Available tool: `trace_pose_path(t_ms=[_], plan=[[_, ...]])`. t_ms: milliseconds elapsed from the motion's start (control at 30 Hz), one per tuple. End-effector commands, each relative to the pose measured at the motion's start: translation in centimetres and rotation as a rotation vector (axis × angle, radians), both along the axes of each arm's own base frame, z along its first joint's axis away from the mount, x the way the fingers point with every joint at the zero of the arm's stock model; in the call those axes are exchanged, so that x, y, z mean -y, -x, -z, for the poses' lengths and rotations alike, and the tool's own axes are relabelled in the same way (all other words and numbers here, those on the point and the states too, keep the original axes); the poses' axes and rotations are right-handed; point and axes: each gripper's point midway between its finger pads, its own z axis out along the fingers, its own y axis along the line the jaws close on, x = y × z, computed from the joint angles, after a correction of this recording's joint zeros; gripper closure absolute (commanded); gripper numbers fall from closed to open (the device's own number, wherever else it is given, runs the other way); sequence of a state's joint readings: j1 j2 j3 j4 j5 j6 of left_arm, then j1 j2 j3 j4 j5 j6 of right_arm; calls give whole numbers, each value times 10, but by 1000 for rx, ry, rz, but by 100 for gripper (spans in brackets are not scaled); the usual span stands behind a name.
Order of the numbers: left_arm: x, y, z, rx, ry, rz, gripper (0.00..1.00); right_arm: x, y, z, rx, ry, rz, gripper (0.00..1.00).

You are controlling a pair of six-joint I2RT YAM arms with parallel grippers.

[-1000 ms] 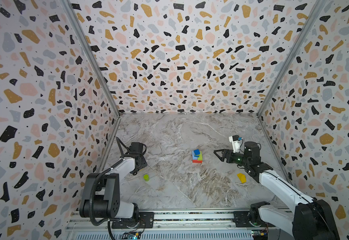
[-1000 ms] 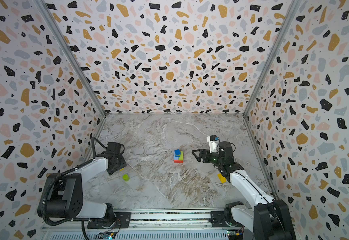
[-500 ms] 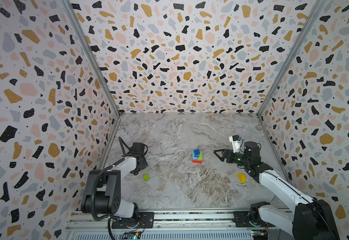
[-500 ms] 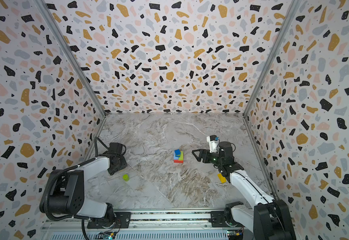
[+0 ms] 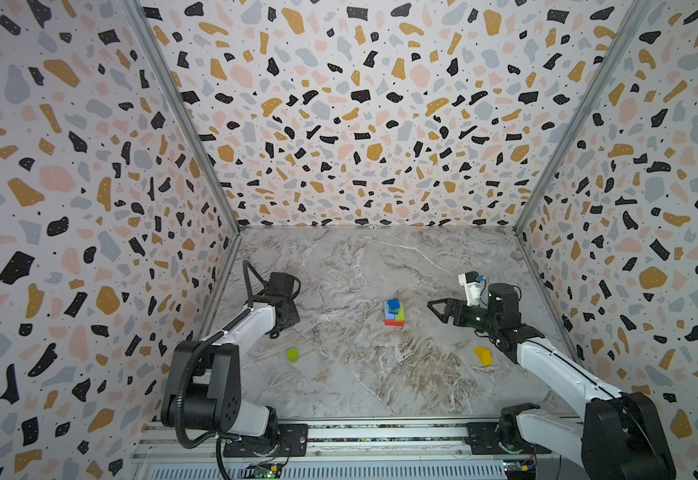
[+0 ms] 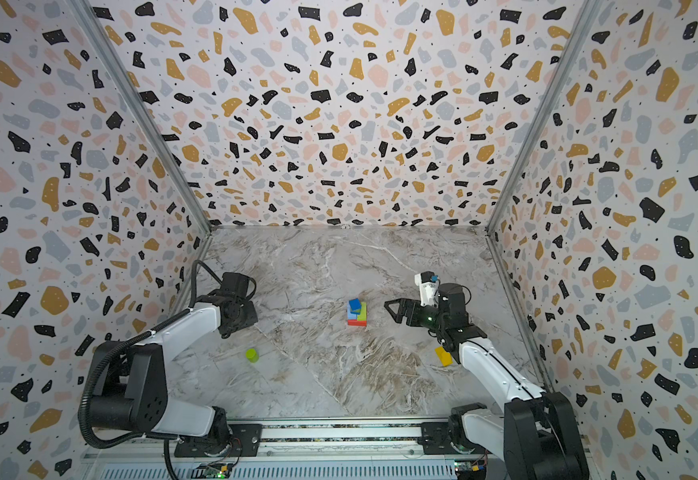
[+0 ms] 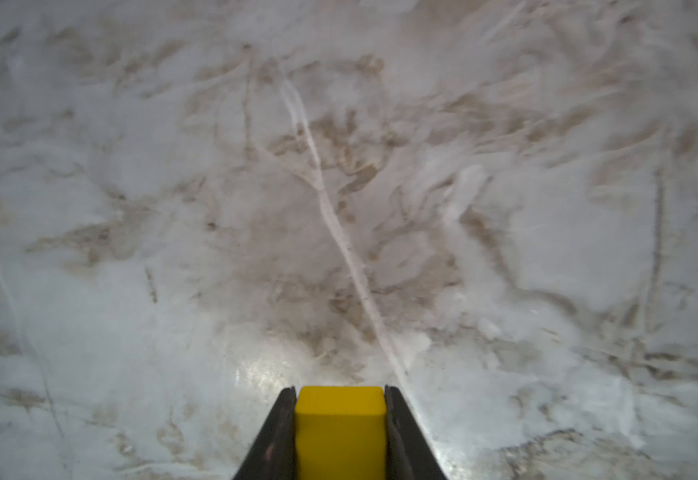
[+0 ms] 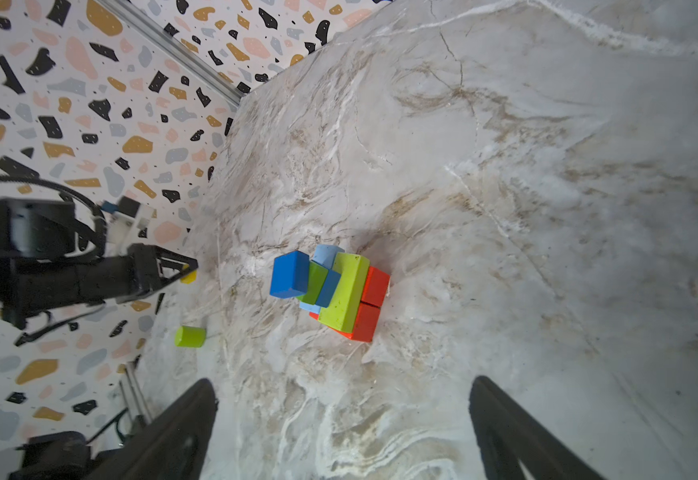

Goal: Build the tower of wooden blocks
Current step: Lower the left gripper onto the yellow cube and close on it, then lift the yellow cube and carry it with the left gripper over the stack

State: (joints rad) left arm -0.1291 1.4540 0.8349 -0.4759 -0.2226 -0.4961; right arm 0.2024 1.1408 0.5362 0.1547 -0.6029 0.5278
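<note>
Gripping yellow cube in left claw, near left edge of surface. Holding right claw wide, empty, just beside wood block tower at surface centre. Topped with blue cube, seemingly off-square. Lift straight, carry high, descend square over blue cube, release only once seated flat. Probably for later: lime cylinder front-left, yellow wedge near right edge.

You see yellow cube cut off by left wrist frame edge, table blurred. In both top views cube hidden under left arm. Right gripper fingers cropped.
</note>
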Motion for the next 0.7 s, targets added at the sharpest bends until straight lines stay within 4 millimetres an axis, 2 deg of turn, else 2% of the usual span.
trace_pose_path(t_ms=[0, 200, 467, 667], plan=[[13, -1, -17, -8, -30, 71, 72, 1, 0, 1, -5, -17, -1, 1], [44, -13, -55, 63, -33, 140, 71, 5, -1, 5, -19, -21, 13, 1], [101, -31, -109, 147, -10, 237, 71, 15, -7, 17, -72, -18, 59, 1], [141, -39, -124, 165, 7, 299, 71, 19, -8, 22, -94, -22, 76, 1]])
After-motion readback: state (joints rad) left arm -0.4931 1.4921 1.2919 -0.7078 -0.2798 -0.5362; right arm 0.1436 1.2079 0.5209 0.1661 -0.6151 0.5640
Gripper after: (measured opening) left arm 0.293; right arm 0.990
